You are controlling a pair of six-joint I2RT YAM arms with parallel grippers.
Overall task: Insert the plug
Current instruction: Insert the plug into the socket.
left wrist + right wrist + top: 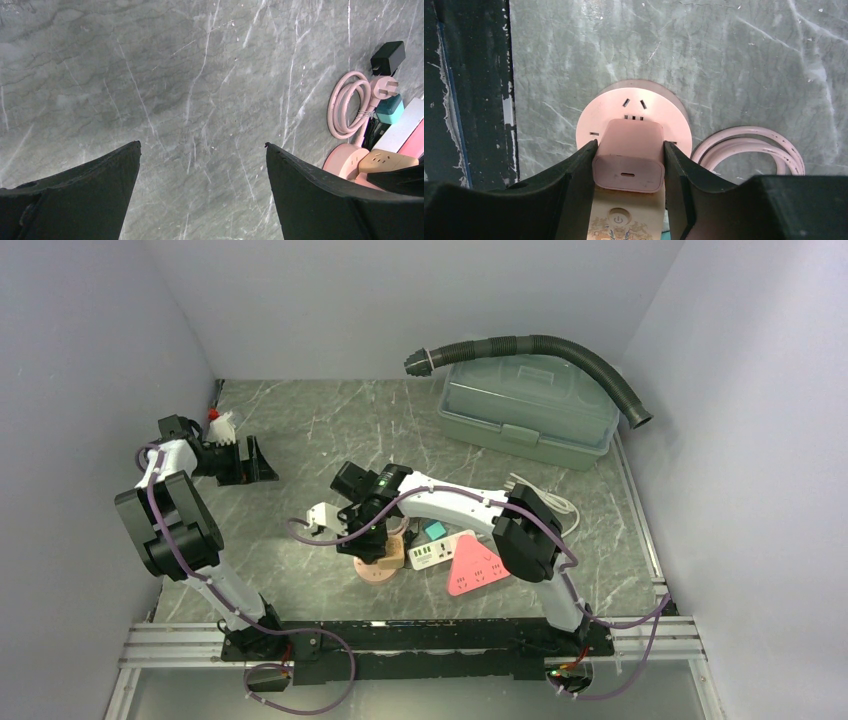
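Pale pink, boxy, round-cornered plug (pixel 628 155)

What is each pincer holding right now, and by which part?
Right pincer grips the pink charger by its two opposite sides, over the round socket. Left pincer is open, holding nothing.

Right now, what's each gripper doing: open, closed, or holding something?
Left gripper: open, empty.
Right gripper: closed on the pink charger at the round socket.
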